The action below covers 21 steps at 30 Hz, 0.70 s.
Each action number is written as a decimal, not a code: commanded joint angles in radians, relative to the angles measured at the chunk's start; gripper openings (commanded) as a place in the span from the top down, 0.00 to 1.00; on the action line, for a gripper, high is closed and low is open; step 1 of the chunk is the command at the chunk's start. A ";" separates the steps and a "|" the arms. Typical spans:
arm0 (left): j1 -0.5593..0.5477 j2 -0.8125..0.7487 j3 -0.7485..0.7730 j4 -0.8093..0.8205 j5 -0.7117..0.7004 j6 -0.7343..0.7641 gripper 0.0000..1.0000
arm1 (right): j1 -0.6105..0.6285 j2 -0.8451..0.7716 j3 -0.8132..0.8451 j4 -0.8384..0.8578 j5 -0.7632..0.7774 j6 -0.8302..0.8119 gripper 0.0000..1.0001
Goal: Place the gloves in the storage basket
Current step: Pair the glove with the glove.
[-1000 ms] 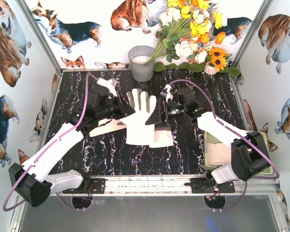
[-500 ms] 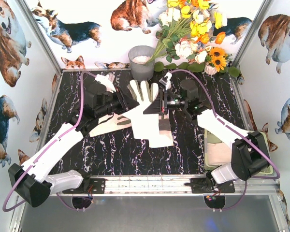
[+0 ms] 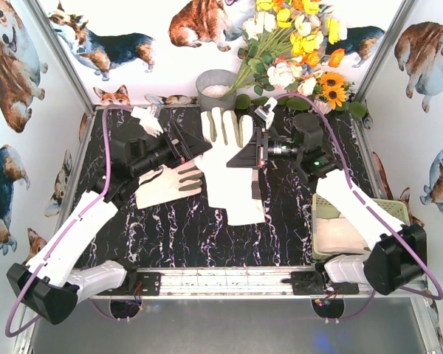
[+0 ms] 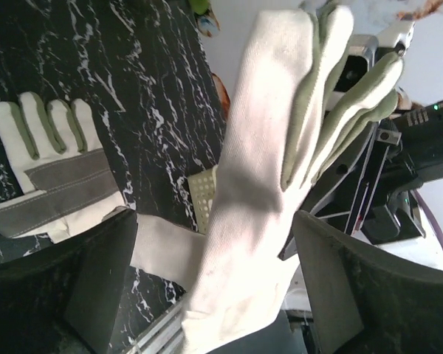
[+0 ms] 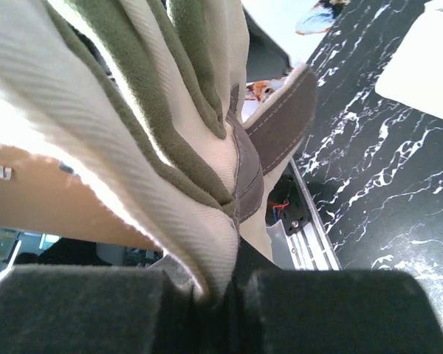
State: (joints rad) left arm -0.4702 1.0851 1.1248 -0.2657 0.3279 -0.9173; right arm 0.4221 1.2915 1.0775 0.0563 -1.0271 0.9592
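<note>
Top view: held glove (image 3: pixel 223 151) stands upright over mid-surface (image 3: pixel 170 236), fingers up, between left gripper (image 3: pixel 197 150) and right gripper (image 3: pixel 241 155). Flat glove (image 3: pixel 168 184) lies plain side up just left of it. Another glove (image 3: pixel 244 208) lies below and behind it, partly hidden. Storage basket (image 3: pixel 397 208) sits at the near right edge under the right arm, with cream fabric inside, well apart from the held glove. Grey bucket (image 3: pixel 215 88) is at the far edge. Left wrist: left gripper (image 4: pixel 214 221) is spread wide; held glove (image 4: pixel 258 177) rises between its fingers (image 4: pixel 96 280) with a gap on the left side only, not pinched. Flat glove (image 4: pixel 55 173) is on the surface, and a basket corner (image 4: pixel 204 193) peeks out behind. Right wrist: right gripper (image 5: pixel 218 291) is clamped tight on the held glove (image 5: pixel 170 110), fabric squeezed in the seam between its fingers.
</note>
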 commanded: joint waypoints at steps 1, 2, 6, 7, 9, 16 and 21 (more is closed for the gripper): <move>0.011 0.005 0.036 0.060 0.135 0.013 0.19 | 0.000 -0.049 0.068 -0.002 -0.072 -0.014 1.00; 0.013 0.011 0.047 0.060 0.151 0.023 0.18 | 0.000 -0.048 0.073 -0.010 -0.085 -0.014 1.00; 0.016 0.024 0.073 0.072 0.201 0.049 0.13 | 0.000 -0.043 0.082 -0.032 -0.119 -0.019 1.00; 0.017 0.027 0.075 0.080 0.215 0.048 0.13 | 0.000 -0.042 0.082 -0.033 -0.122 -0.018 1.00; 0.018 0.035 0.079 0.087 0.237 0.050 0.12 | 0.000 -0.039 0.085 -0.028 -0.133 -0.010 1.00; 0.017 0.063 0.079 0.139 0.319 0.024 0.12 | 0.000 -0.038 0.091 0.004 -0.157 0.022 1.00; 0.018 0.066 0.067 0.183 0.382 0.001 0.25 | -0.001 -0.038 0.079 0.005 -0.144 0.023 1.00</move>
State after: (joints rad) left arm -0.4595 1.1519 1.1759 -0.1547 0.6315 -0.9009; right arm 0.4225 1.2732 1.1107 0.0036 -1.1557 0.9710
